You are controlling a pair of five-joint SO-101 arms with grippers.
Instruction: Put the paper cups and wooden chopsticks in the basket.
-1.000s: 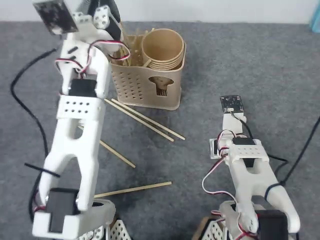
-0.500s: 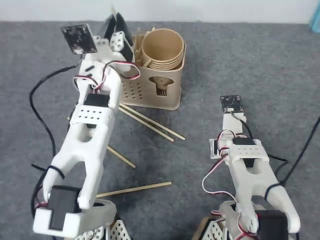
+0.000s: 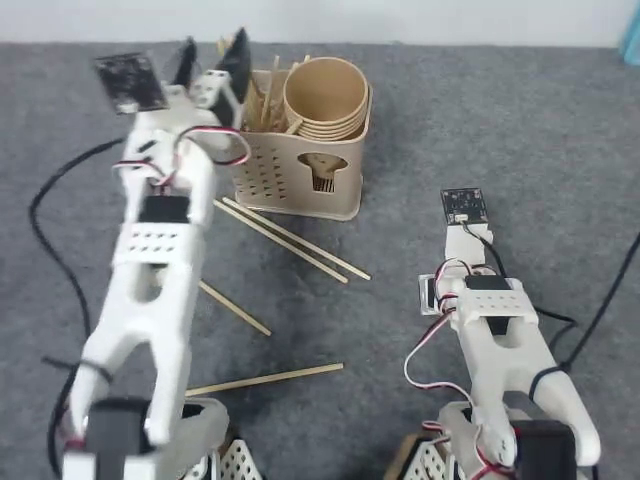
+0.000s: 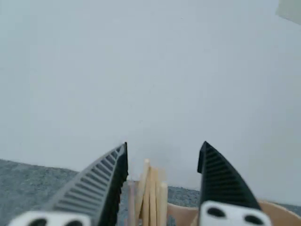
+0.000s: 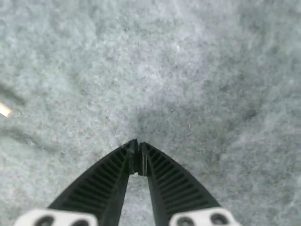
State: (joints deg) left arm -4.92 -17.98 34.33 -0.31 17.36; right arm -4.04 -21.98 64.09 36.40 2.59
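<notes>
Four pale wooden chopsticks lie loose on the grey counter. A parallel pair slants just below the basket, a single stick lies left of centre, and another stick lies near the bottom of the frame. The basket is beige and perforated, with a cut-out handle, and sits at upper centre. Its right half holds a nested stack of tan paper cups. Its left half holds a bundle of upright chopsticks.

My left arm stretches up the left side of the high view. I see its end effector raised over the basket's left end, jaws spread apart with nothing between them. Its wrist camera looks past them at the stick tips. My right arm rests at lower right, its end effector closed on nothing and pointing at the counter.
</notes>
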